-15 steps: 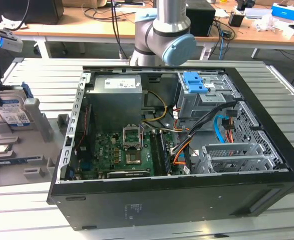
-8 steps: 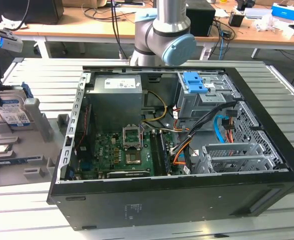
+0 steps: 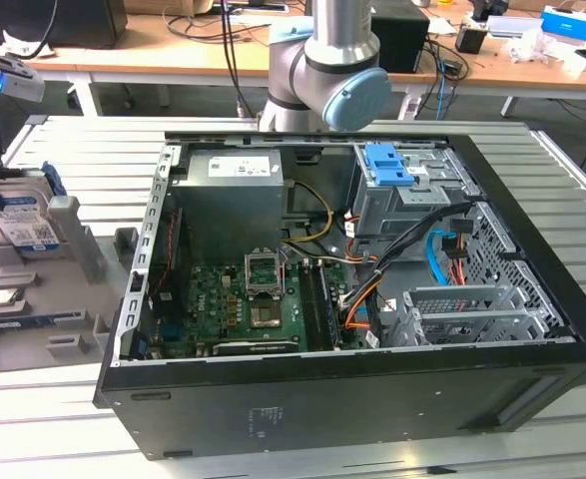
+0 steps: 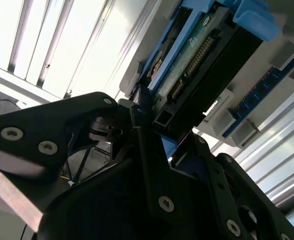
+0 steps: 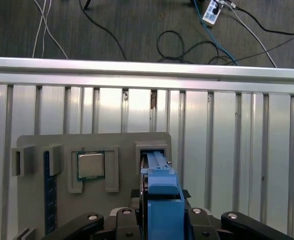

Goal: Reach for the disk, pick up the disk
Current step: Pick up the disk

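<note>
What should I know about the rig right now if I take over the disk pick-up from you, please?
End effector: down at the upper edge of the disk, at its blue rail. I cannot tell whether it is gripping.
Disk: upright in its slot in the gray holder, to the exterior view's left of the open computer case.
Done: the reach to the disk.
Left: the pick-up; the disk is not yet out of its slot.
</note>
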Controlling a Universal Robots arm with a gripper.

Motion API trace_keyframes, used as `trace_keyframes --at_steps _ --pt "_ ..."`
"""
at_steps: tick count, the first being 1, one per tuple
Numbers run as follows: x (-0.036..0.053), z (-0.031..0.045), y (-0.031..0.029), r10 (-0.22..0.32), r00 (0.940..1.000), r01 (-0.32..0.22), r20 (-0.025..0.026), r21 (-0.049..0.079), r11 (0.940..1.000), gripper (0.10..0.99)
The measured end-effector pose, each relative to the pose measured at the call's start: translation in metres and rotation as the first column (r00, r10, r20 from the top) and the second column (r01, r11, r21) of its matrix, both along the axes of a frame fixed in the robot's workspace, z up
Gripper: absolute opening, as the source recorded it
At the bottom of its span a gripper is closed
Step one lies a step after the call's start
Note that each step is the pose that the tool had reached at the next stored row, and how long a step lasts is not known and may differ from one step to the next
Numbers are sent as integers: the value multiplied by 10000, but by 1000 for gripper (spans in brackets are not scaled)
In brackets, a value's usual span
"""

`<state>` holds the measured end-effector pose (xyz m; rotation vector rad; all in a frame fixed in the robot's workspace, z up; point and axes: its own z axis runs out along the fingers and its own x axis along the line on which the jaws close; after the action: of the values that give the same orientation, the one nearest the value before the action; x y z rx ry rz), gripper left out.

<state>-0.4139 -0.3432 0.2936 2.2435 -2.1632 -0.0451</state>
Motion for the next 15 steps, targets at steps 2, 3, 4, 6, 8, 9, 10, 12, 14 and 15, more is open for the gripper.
trace_keyframes --at_steps 2,3,4,6,8,9,10,12,14,15 --pt "0 53 0 1 10000 -1 0 -1 10000 365" --pt "0 76 0 1 10000 -1 0 0 10000 365" --pt "0 107 1 0 10000 0 0 -1 10000 365" --pt "0 141 1 0 10000 0 0 -1 10000 365" --pt "0 179 2 1 10000 -1 0 0 10000 365" --pt "0 193 2 1 10000 -1 0 0 10000 365" --pt "0 225 2 0 10000 0 1 0 10000 365" --pt "0 260 2 1 10000 -1 0 0 10000 365" --pt "0 295 2 0 10000 0 0 0 10000 365" --pt "0 315 2 1 10000 -1 0 0 10000 365"
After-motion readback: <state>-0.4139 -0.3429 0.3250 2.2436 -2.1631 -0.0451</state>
